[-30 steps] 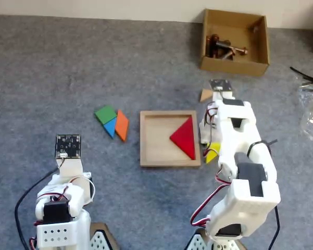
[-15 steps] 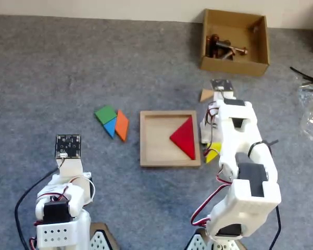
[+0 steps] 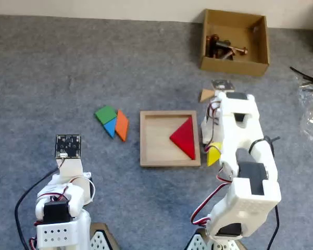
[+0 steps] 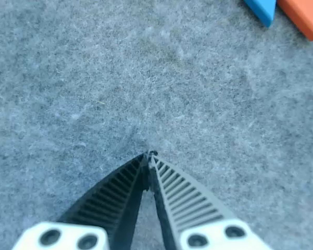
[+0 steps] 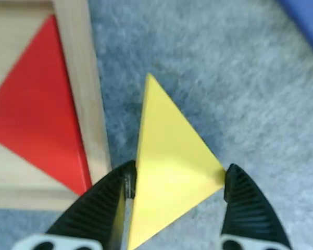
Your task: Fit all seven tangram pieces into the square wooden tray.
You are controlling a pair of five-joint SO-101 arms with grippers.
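Findings, largest item first.

The grey carpet point(image 3: 67, 67) covers the table and carries everything.

The cardboard box point(image 3: 234, 62) stands at the far edge, well apart from the work. It holds small metal-and-wood oddments, which I judge are no part of the task.

The square wooden tray point(image 3: 146, 138) lies flat between the two arms, where either could probably reach it.

The red triangle point(image 3: 185, 137) lies inside the tray against its right wall. I judge this leaves the left half free for the remaining pieces.

The yellow triangle point(image 5: 166, 151) lies just outside that same wall, on the carpet. The right gripper point(image 5: 178, 174) has a finger pressed to each side of it. This reads as a clamp ready for a lift over the rim (the piece does not look raised yet).

The orange piece point(image 3: 122, 125), green piece point(image 3: 105, 114) and blue piece point(image 3: 110, 126) cluster together left of the tray, touching.

The tan piece point(image 3: 205, 95) lies beyond the tray's far right corner.

The left gripper point(image 4: 148, 156) has its fingers together on nothing, over bare carpet short of that cluster.

Count:
- One tray.
- One piece seated.
- Five pieces outside in plain sight.
- A violet-blue corner point(image 5: 302, 21) in the right wrist view may be the seventh piece. I cannot confirm it.
- Two arms, one of them engaged.
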